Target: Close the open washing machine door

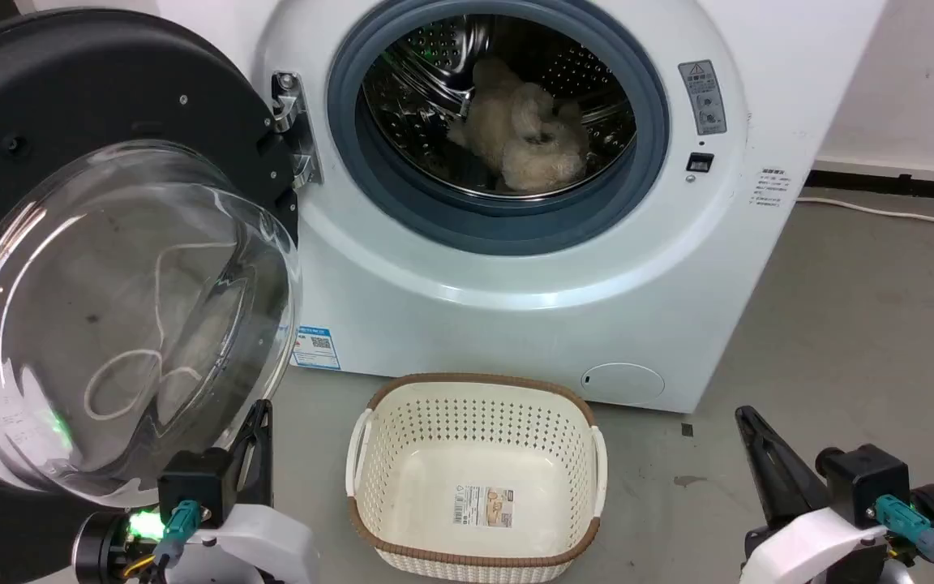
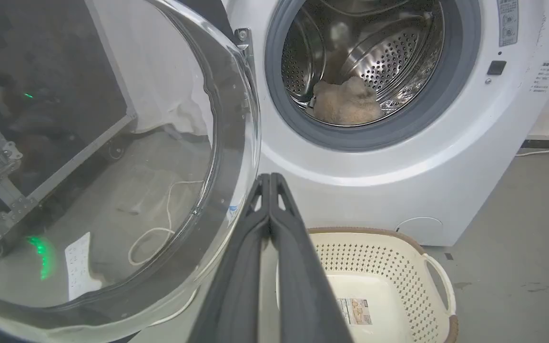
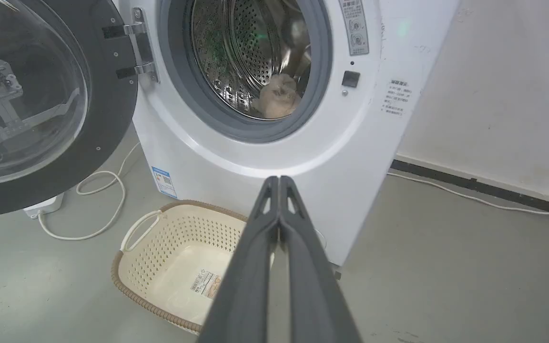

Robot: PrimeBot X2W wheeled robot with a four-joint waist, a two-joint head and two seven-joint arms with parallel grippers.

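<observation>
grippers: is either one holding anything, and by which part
Nothing is held: the left gripper and right gripper are both shut and empty.

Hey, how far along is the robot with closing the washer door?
Nothing is done yet: the washing machine door stands wide open, left of the drum. In hand: the left pincer, shut, sits by the door's glass bowl; contact is unclear. The right pincer hangs low, apart. Left: swing the door onto the washing machine.
</observation>
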